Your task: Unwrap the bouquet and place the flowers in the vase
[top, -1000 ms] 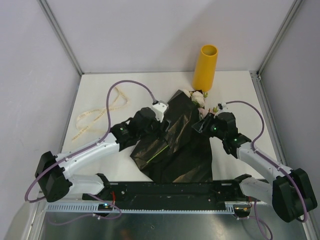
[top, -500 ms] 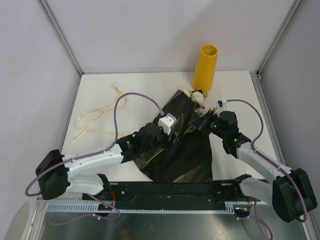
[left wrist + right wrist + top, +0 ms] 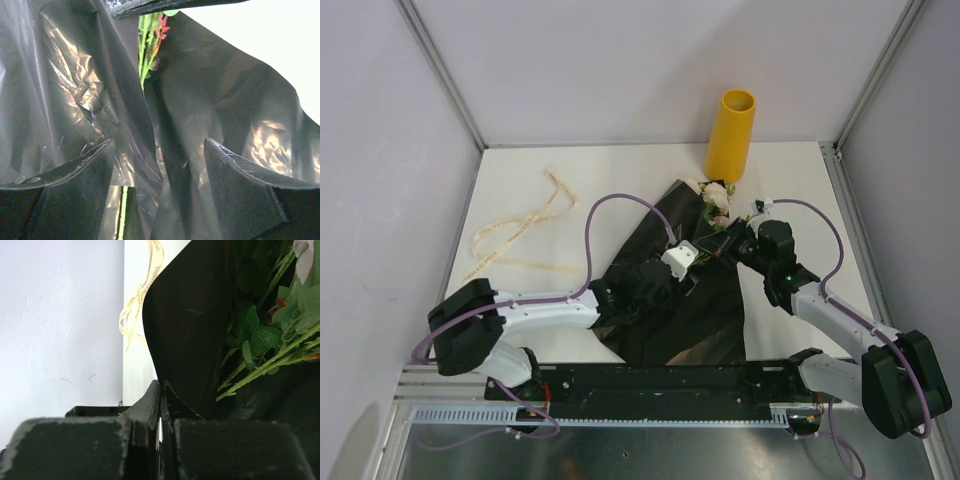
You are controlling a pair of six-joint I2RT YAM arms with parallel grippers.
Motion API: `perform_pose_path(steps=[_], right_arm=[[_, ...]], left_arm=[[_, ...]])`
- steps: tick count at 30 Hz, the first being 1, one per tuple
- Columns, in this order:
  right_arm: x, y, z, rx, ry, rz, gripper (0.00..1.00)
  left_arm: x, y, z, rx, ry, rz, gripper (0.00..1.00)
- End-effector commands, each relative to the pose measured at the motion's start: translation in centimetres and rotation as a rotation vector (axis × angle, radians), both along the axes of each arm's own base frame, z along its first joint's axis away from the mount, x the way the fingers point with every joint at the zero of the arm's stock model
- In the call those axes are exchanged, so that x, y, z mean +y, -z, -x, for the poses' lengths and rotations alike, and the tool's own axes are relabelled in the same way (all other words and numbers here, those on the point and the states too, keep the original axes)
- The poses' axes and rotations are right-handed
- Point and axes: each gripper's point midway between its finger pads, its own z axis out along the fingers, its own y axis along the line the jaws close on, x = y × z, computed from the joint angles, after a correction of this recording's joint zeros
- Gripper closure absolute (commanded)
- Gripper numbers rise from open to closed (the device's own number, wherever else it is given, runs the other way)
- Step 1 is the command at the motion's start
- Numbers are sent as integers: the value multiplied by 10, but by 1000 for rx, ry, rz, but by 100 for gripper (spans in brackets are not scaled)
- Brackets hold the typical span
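Pinching an edge of the black wrapping sheet [image 3: 185, 320], right fingers [image 3: 75, 445] sit closed; left fingers [image 3: 75, 185] spread wide, empty. Film looks light, slippery; flower stems [image 3: 260, 367] thin, probably fragile, so best gripped low.

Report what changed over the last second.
The left gripper swung right and toward the near edge, across the black wrapping sheet, and its jaws are now open over the folds. The right gripper closed on the sheet's edge beside the green stems. The vase, the cream ribbon and the rose heads stayed put.
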Motion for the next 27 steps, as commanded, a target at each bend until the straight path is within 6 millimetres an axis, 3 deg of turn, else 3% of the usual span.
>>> perform_pose_path(steps=[1,6,8,11,16,20,25,27], right_arm=[[3,-16,-3,-32,-5,-50,100],[4,-18,-1,-28,-10,-61,100],[2,-18,0,-23,-4,-57,99],[-8,-13,-1,-9,31,-28,81],[-38,-2,-4,22,174,11,50],[-50,2,-2,41,257,-22,35],[-55,11,0,61,286,-34,35],[-56,14,1,60,287,-17,35]], left_arm=[[-11,-24,-22,-98,-72,36,27],[-13,-15,-28,-103,-94,11,41],[-11,-16,-30,-108,-111,9,56],[-4,-23,-33,-124,-147,22,76],[7,-29,-32,-134,-171,31,96],[11,-27,-30,-122,-180,37,100],[8,-27,-25,-104,-156,55,100],[2,-26,-21,-91,-118,59,93]])
